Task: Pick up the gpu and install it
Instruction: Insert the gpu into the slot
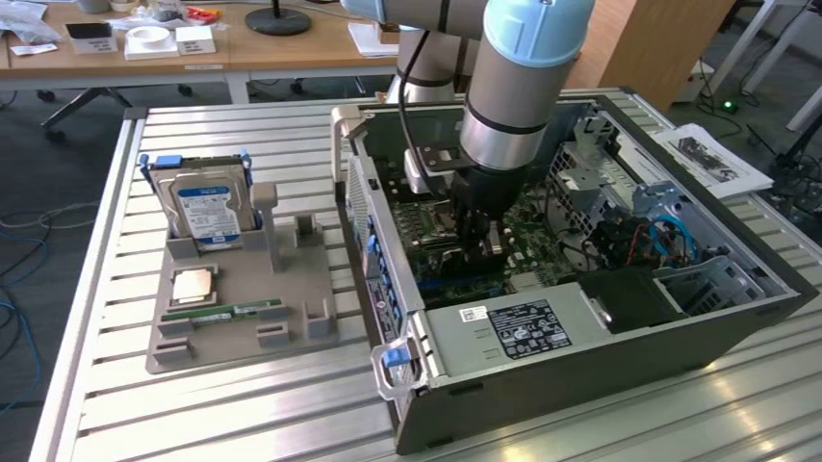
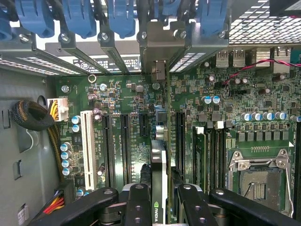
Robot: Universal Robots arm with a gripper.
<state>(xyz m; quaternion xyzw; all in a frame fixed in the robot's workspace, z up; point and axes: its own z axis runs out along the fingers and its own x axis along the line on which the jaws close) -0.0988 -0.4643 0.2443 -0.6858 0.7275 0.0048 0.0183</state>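
Note:
My gripper [image 2: 162, 200] is shut on the gpu [image 2: 159, 155], a thin card seen edge-on between the two black fingers [image 2: 138, 202]. The card's silvery end bracket [image 2: 157, 47] stands at the case's rear slot openings, between the blue latches [image 2: 120, 19]. The card stands upright over the black expansion slots [image 2: 126, 141] of the green motherboard [image 2: 211, 89]; whether its edge is seated in a slot I cannot tell. In the exterior view the gripper [image 1: 482, 236] reaches down inside the open computer case [image 1: 578, 327], over the motherboard.
On the exterior view's left a grey holder [image 1: 244, 332] carries a silver hard drive [image 1: 206, 207], a green memory stick [image 1: 238, 311] and a small square chip [image 1: 192, 284]. Inside the case are a CPU socket [image 2: 256, 181], a white slot [image 2: 87, 141] and cable bundles [image 2: 30, 115].

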